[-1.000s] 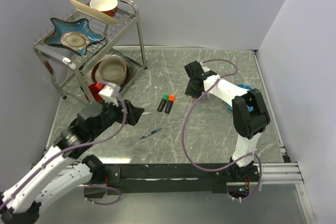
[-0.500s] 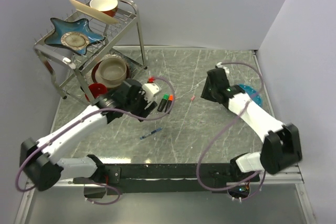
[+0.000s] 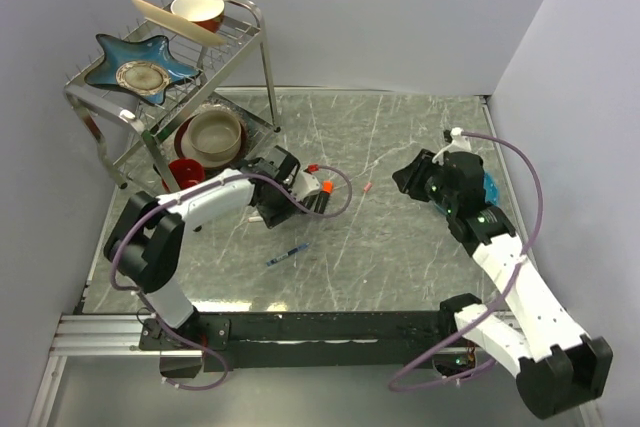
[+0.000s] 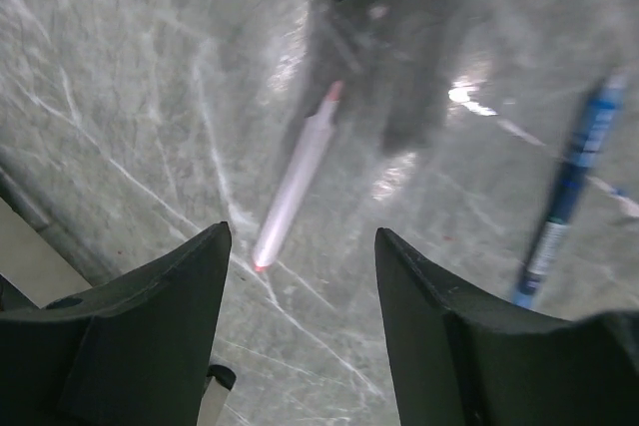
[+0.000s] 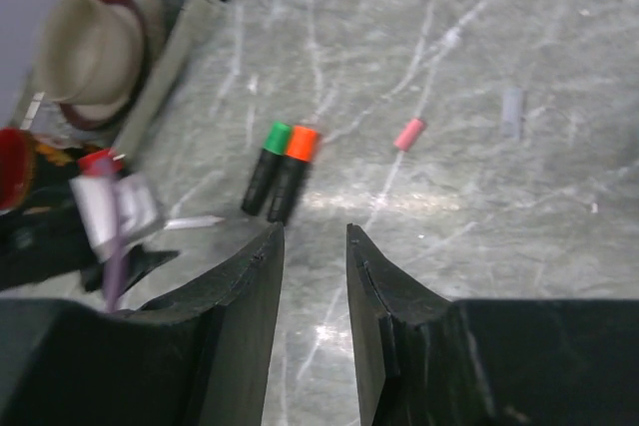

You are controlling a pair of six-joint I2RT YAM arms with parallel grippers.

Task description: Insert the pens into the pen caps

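l gripper point(image 4: 300, 244) hangs w/ jaws spread, nothing in them, over the white-pink stick pen point(image 4: 297, 175), which lies flat on the stone top, tip toward 1 o'clock. dark-blue ballpoint point(image 4: 565, 202) lies at its 3 o'clock, well apart. two black highlighters point(image 5: 272, 187) lie side by side, green cap point(image 5: 278, 136) and orange cap point(image 5: 303, 141) seated on them, at 8 o'clock of the loose pink cap point(image 5: 409, 134). r gripper point(image 5: 313, 236) parted, empty. stick pen prob light, stiff, slick, apt to roll; pinch mid-barrel, across it.
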